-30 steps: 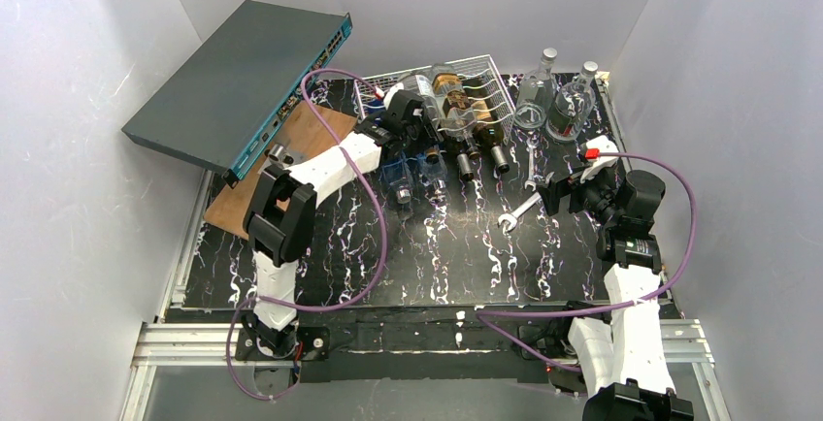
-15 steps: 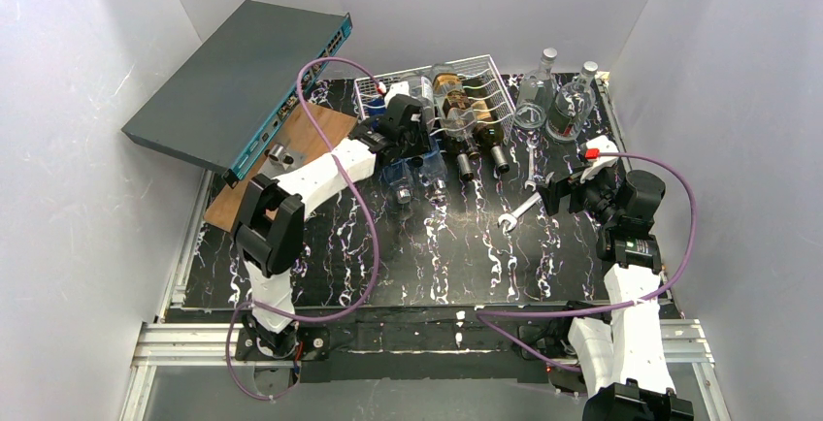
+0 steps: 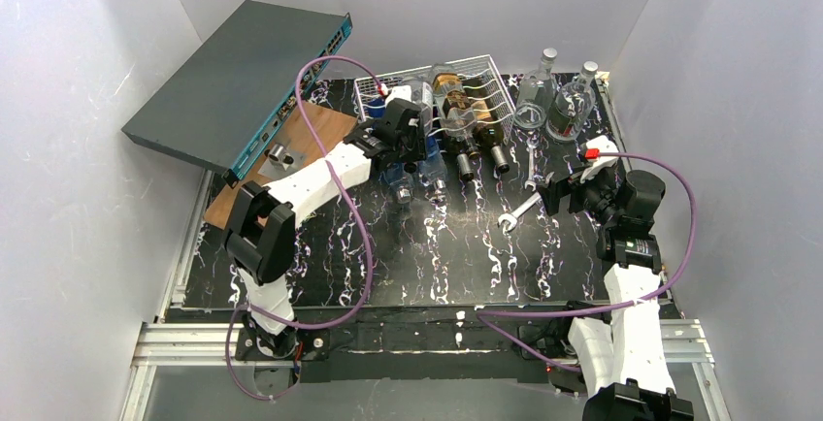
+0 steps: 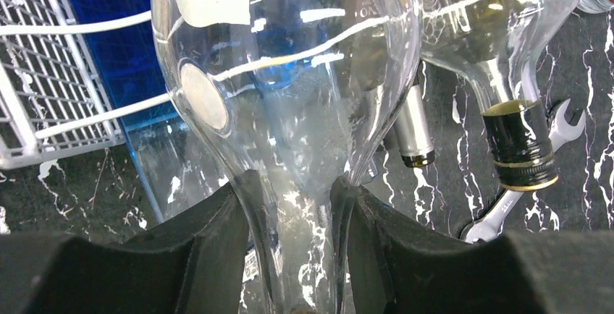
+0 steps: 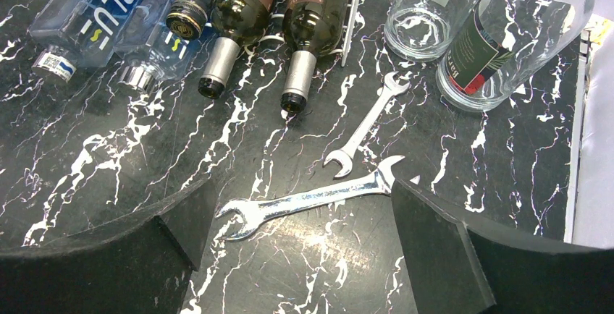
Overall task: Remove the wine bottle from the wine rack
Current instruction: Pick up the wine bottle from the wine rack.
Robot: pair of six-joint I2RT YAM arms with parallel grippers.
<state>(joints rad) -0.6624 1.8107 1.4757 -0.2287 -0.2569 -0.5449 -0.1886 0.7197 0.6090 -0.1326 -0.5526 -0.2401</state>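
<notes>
Marbled table [image 5: 289, 270]; left hand [image 4: 293, 191] pinches bottle [image 4: 282, 75]; neighbour [image 5: 108, 10] reads "BLU", maybe "DASH".

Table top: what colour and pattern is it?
The table top is black with white marble-like veins, clearest in the right wrist view.
</notes>
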